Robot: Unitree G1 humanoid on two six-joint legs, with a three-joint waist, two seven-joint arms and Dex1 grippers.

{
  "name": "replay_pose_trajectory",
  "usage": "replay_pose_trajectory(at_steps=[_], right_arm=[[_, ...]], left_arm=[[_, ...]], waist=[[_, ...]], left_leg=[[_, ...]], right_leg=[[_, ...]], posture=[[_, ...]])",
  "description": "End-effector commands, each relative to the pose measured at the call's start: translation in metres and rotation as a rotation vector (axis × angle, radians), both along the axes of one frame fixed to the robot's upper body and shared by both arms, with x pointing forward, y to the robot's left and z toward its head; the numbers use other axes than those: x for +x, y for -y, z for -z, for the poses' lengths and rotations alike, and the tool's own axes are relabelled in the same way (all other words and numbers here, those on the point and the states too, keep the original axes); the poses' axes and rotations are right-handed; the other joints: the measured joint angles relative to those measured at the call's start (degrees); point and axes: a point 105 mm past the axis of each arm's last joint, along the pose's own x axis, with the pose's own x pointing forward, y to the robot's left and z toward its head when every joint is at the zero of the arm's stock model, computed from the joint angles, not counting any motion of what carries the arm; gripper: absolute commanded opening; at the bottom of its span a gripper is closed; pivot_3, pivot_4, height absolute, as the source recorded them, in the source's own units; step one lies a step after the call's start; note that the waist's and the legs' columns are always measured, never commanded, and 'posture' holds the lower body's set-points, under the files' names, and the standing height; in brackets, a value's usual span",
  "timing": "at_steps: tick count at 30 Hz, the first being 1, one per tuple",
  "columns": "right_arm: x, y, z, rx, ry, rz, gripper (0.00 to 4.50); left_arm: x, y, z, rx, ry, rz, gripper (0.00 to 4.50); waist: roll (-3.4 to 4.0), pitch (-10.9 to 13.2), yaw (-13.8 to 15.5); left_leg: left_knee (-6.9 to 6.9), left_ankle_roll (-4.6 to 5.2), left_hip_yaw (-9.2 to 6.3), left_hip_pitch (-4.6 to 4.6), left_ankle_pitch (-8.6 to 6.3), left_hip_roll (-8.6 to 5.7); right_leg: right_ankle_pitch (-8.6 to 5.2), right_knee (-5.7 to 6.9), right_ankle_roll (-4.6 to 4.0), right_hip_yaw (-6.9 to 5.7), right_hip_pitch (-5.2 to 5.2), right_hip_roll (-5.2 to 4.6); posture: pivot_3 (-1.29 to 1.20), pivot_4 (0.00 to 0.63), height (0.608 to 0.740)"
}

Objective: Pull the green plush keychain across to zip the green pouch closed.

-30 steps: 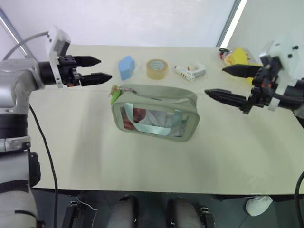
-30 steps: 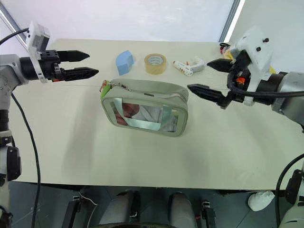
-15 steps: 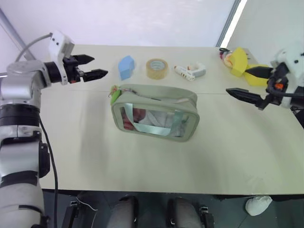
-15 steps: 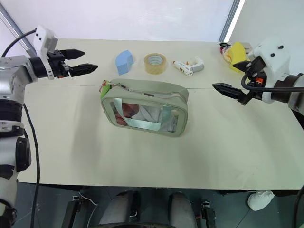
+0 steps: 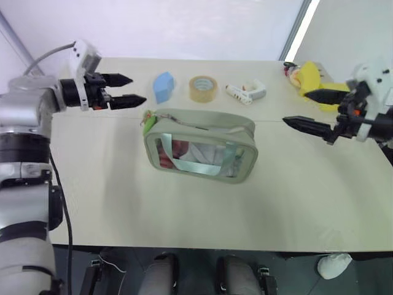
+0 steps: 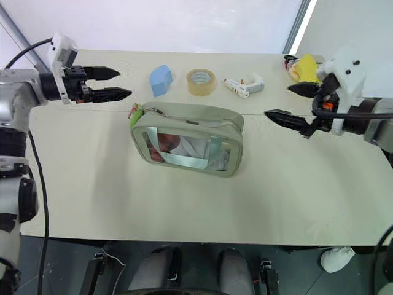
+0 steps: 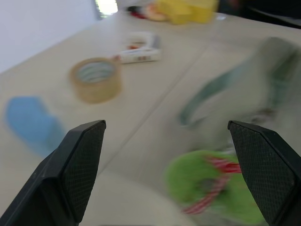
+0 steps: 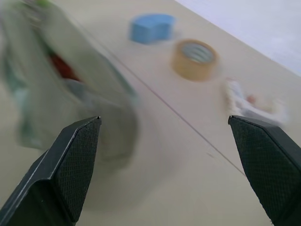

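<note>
The pale green pouch (image 5: pixel 199 146) lies in the middle of the table, its clear window showing red and white contents. The lime-green plush keychain (image 5: pixel 148 122) hangs at the pouch's upper left corner and looms close in the left wrist view (image 7: pixel 214 188). My left gripper (image 5: pixel 134 90) hovers open just up and left of the keychain, its fingers pointing right, nothing between them. My right gripper (image 5: pixel 302 109) is open beyond the pouch's right end, pointing left at it, and also holds nothing.
Along the far side of the table (image 5: pixel 184 209) sit a blue sponge-like block (image 5: pixel 163 86), a roll of tape (image 5: pixel 202 88), a white glue gun (image 5: pixel 245 92) and yellow blocks (image 5: pixel 313 77). A white object (image 5: pixel 334 265) lies on the floor at lower right.
Over the last second both grippers drew away from the pouch and have swung back toward it. The left is up and left of the keychain. The right stops farther right than a second ago.
</note>
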Motion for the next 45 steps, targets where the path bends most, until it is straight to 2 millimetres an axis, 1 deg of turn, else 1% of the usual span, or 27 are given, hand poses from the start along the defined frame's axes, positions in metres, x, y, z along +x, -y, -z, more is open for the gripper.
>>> replay_pose_trajectory(at_steps=[1, 3, 5, 8, 10, 12, 15, 20, 22, 23, 25, 26, 27, 29, 33, 35, 39, 40, 42, 45], right_arm=[[-0.008, -0.033, -0.005, -0.006, -0.002, -0.156, 4.50], [-0.005, -0.050, -0.007, 0.007, -0.011, -0.207, 4.50], [-0.005, -0.066, -0.002, -0.010, -0.019, -0.261, 4.50], [0.006, -0.094, 0.018, -0.072, -0.002, -0.296, 4.50], [0.015, -0.104, 0.027, -0.095, 0.001, -0.292, 4.50], [0.020, -0.110, 0.032, -0.111, 0.004, -0.293, 4.50], [0.019, -0.113, 0.037, -0.147, 0.001, -0.328, 3.71], [0.026, -0.110, 0.039, -0.192, 0.025, -0.322, 1.25], [0.031, -0.109, 0.035, -0.206, 0.055, -0.308, 0.27], [0.036, -0.108, 0.031, -0.225, 0.092, -0.289, 0.07], [0.051, -0.104, 0.019, -0.259, 0.176, -0.239, 0.07], [0.060, -0.100, 0.013, -0.306, 0.245, -0.209, 0.07], [0.067, -0.097, 0.009, -0.350, 0.300, -0.187, 0.07], [0.075, -0.095, 0.005, -0.378, 0.339, -0.173, 0.07], [0.082, -0.099, -0.007, -0.374, 0.393, -0.188, 0.07], [0.084, -0.102, -0.008, -0.377, 0.413, -0.196, 0.07], [0.078, -0.112, 0.004, -0.377, 0.417, -0.260, 0.07], [0.077, -0.114, 0.004, -0.368, 0.423, -0.263, 0.07], [0.078, -0.116, 0.001, -0.365, 0.447, -0.262, 0.07], [0.094, -0.110, -0.015, -0.376, 0.522, -0.193, 0.07]], left_arm=[[-0.022, 0.001, -0.005, 0.076, -0.025, 0.100, 4.44], [-0.024, 0.000, -0.007, 0.090, -0.021, 0.105, 4.44], [-0.025, 0.003, -0.010, 0.091, -0.002, 0.104, 4.44], [-0.026, 0.009, -0.014, 0.075, 0.020, 0.107, 4.44], [-0.028, 0.010, -0.011, 0.096, 0.025, 0.111, 4.44], [-0.030, 0.008, -0.009, 0.122, 0.026, 0.112, 4.44], [-0.029, 0.004, -0.009, 0.119, 0.032, 0.079, 4.50], [-0.029, 0.005, -0.007, 0.121, 0.046, 0.071, 4.50], [-0.027, 0.005, -0.009, 0.112, 0.057, 0.059, 4.50], [-0.027, 0.004, -0.010, 0.110, 0.060, 0.055, 4.50], [-0.025, 0.003, -0.011, 0.111, 0.069, 0.044, 4.50], [-0.024, 0.002, -0.013, 0.109, 0.076, 0.037, 4.50], [-0.023, 0.000, -0.014, 0.108, 0.081, 0.030, 4.50], [-0.021, -0.001, -0.015, 0.107, 0.088, 0.023, 4.50], [-0.018, -0.001, -0.016, 0.109, 0.100, 0.025, 4.50], [-0.017, 0.000, -0.017, 0.105, 0.104, 0.026, 4.50], [-0.016, 0.001, -0.016, 0.103, 0.107, 0.032, 4.50], [-0.016, 0.001, -0.016, 0.103, 0.107, 0.033, 4.50], [-0.016, 0.001, -0.016, 0.102, 0.108, 0.033, 4.50], [-0.015, 0.001, -0.017, 0.099, 0.112, 0.032, 4.50]], waist=[[0.04, -0.02, -0.08], [0.08, -0.04, -0.08], [0.08, -0.04, 0.23], [0.02, -0.01, 0.37], [0.00, 0.00, 0.36], [0.00, 0.00, 0.32], [0.01, 0.00, 0.26], [0.01, 0.00, 0.23], [0.01, 0.00, 0.20], [0.01, 0.00, 0.18], [0.01, 0.01, 0.15], [0.01, 0.01, 0.14], [0.01, 0.01, 0.13], [0.02, 0.01, 0.21], [0.02, 0.01, 0.02], [0.02, 0.01, -0.04], [0.03, 0.01, -0.11], [0.03, 0.01, -0.10], [0.03, 0.02, -0.12], [0.04, 0.02, -0.16]], left_leg=[[0.02, 0.00, 0.02, 0.03, 0.00, 0.06], [0.03, 0.09, 0.03, 0.15, -0.05, 0.07], [0.00, 0.25, 0.01, 0.13, -0.15, 0.08], [0.09, 0.12, 0.00, -0.05, -0.07, 0.14], [0.14, 0.12, 0.01, -0.11, -0.07, 0.09], [0.15, 0.12, -0.01, -0.12, -0.07, -0.05], [0.13, 0.12, -0.02, -0.11, -0.07, -0.05], [0.13, 0.12, -0.01, -0.11, -0.07, -0.05], [0.13, 0.12, -0.01, -0.11, -0.07, -0.06], [0.13, 0.12, -0.01, -0.11, -0.07, -0.06], [0.12, 0.12, 0.00, -0.11, -0.07, -0.06], [0.12, 0.12, 0.01, -0.11, -0.07, -0.07], [0.12, 0.12, 0.01, -0.11, -0.07, -0.07], [0.11, 0.11, 0.02, -0.11, -0.07, -0.08], [0.11, 0.10, 0.04, -0.12, -0.06, -0.08], [0.11, 0.08, 0.03, -0.12, -0.05, -0.07], [0.10, 0.07, 0.04, -0.12, -0.04, -0.07], [0.10, 0.07, 0.03, -0.12, -0.04, -0.07], [0.10, 0.06, 0.03, -0.12, -0.03, -0.06], [0.10, 0.03, 0.03, -0.11, -0.02, -0.06]], right_leg=[[0.00, 0.01, 0.00, 0.01, 0.00, 0.04], [0.00, 0.01, -0.01, 0.02, 0.08, 0.07], [-0.01, 0.03, -0.01, 0.02, 0.05, 0.08], [0.00, 0.02, -0.01, 0.02, -0.02, 0.05], [0.00, 0.01, -0.01, 0.02, -0.04, 0.01], [0.00, 0.03, 0.00, 0.02, -0.05, 0.00], [0.00, 0.05, -0.01, 0.02, -0.08, 0.01], [0.00, 0.05, -0.01, 0.01, -0.08, 0.01], [0.00, 0.05, -0.01, 0.02, -0.08, 0.01], [0.00, 0.05, -0.01, 0.02, -0.08, 0.01], [0.00, 0.06, -0.01, 0.02, -0.11, 0.01], [0.00, 0.06, -0.01, 0.02, -0.12, 0.01], [0.00, 0.07, -0.01, 0.02, -0.12, 0.01], [0.00, 0.07, 0.00, 0.02, -0.15, 0.01], [0.00, 0.06, 0.00, 0.02, -0.15, 0.01], [0.00, 0.08, 0.00, 0.02, -0.16, 0.02], [0.00, 0.08, 0.00, 0.02, -0.18, 0.03], [0.00, 0.08, 0.00, 0.02, -0.18, 0.03], [0.00, 0.09, 0.00, 0.02, -0.17, 0.03], [0.00, 0.10, 0.00, 0.02, -0.18, 0.03]], posture=[[0.00, 0.150, 0.740], [0.00, 0.150, 0.740], [0.00, 0.150, 0.740], [0.00, 0.150, 0.740], [0.00, 0.150, 0.740], [0.00, 0.150, 0.740], [0.00, 0.150, 0.740], [0.00, 0.150, 0.740], [0.00, 0.150, 0.740], [0.00, 0.150, 0.740], [0.00, 0.150, 0.740], [0.00, 0.150, 0.740], [0.00, 0.150, 0.740], [0.00, 0.150, 0.740], [0.00, 0.150, 0.740], [0.00, 0.150, 0.740], [0.00, 0.150, 0.740], [0.00, 0.150, 0.740], [0.00, 0.150, 0.740], [0.00, 0.150, 0.740]])
